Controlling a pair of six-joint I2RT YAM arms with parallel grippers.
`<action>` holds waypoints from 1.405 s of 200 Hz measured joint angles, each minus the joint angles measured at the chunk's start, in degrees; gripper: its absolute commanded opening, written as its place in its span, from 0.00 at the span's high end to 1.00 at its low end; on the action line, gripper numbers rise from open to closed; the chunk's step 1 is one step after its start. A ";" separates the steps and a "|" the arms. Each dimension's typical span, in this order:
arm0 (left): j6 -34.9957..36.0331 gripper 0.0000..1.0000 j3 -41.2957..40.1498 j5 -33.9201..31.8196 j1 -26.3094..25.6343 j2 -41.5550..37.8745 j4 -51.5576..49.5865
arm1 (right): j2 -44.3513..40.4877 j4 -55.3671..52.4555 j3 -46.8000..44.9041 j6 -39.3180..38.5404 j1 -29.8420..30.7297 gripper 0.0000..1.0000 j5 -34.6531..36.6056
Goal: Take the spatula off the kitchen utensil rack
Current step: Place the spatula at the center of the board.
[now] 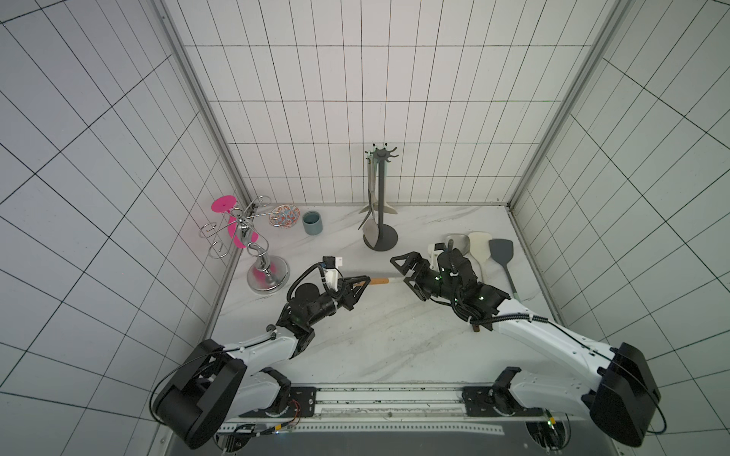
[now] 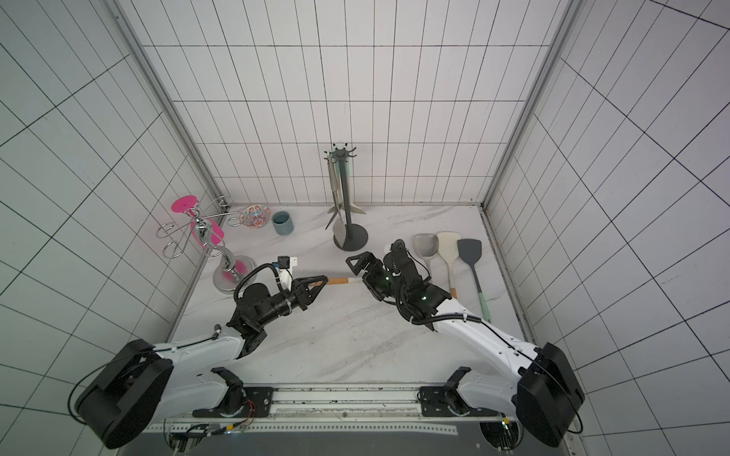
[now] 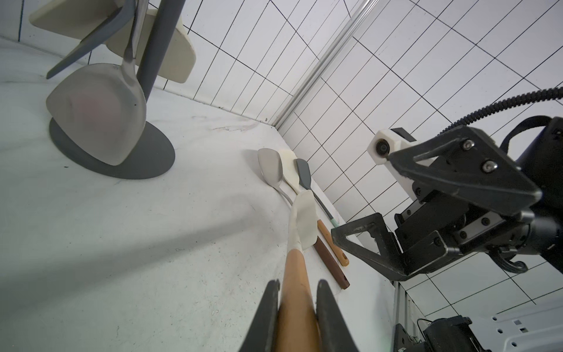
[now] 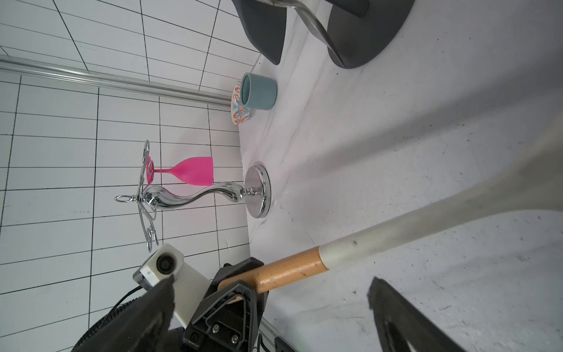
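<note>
Nearest, the spatula (image 1: 381, 281) is clamped by its handle in the left pincer (image 1: 365, 281), its blade presented to the right pincer (image 1: 399, 271), whose jaws are spread wide and empty, seemingly for handover. Other utensils (image 1: 371, 233) are hung on the rack (image 1: 382, 189) by the desk's (image 1: 355, 347) far edge.

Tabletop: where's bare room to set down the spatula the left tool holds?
Free: wide front patch of table between held spatula and base rail; a strip between blue cup and kitchen utensil rack. Crowded: right edge, three utensils lying side by side; left edge, chrome stand.
</note>
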 measured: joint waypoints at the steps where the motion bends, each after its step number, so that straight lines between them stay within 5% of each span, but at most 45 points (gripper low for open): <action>1: 0.02 1.00 0.00 -0.02 0.00 0.00 -0.04 | 0.00 0.04 -0.02 0.11 0.00 0.02 0.00; 67: 1.95 1.00 0.00 -2.49 -0.17 -2.91 -2.62 | 0.04 -2.80 -1.81 11.26 0.09 0.03 0.76; 133: 2.38 1.00 -0.02 -2.95 -0.50 -3.52 -2.62 | 5.44 -1.86 -2.78 18.21 0.33 0.24 4.24; 220: 3.02 1.00 -0.52 -2.67 -1.05 -3.52 -7.39 | 14.86 7.23 -0.87 24.52 1.38 1.00 7.87; 250: 2.93 1.00 -0.87 -2.80 -1.11 -3.72 -6.19 | 14.75 8.50 0.44 23.26 1.33 1.00 9.20; 281: 2.29 0.49 -0.87 -2.34 -1.14 -3.72 -5.49 | 13.97 7.39 0.44 20.63 1.64 1.00 9.99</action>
